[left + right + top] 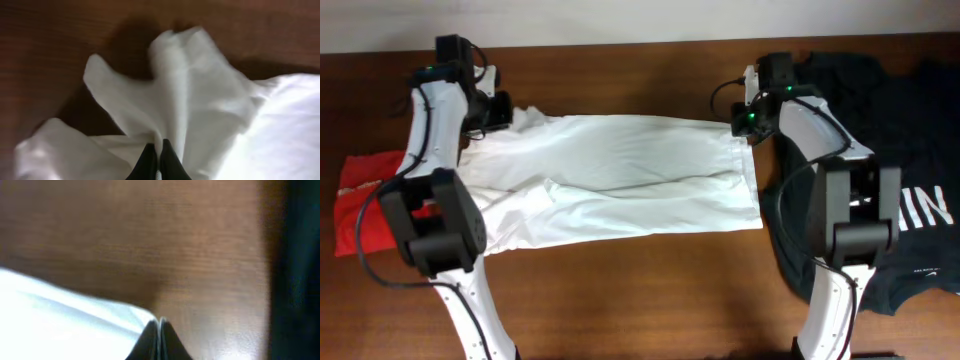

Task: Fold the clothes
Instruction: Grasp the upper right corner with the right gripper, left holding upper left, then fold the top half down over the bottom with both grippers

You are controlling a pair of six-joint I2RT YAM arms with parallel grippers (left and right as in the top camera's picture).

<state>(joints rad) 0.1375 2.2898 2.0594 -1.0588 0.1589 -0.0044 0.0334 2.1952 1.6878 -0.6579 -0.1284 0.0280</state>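
Across table [640, 300], white T-shirt [620, 180] long axis left-right; left fingers [146, 164], right fingers [149, 341] pinch its far corners.

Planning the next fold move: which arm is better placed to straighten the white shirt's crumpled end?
Left. The left end effector pinches the white T-shirt at that bunched end; the right end effector holds the flat opposite corner.
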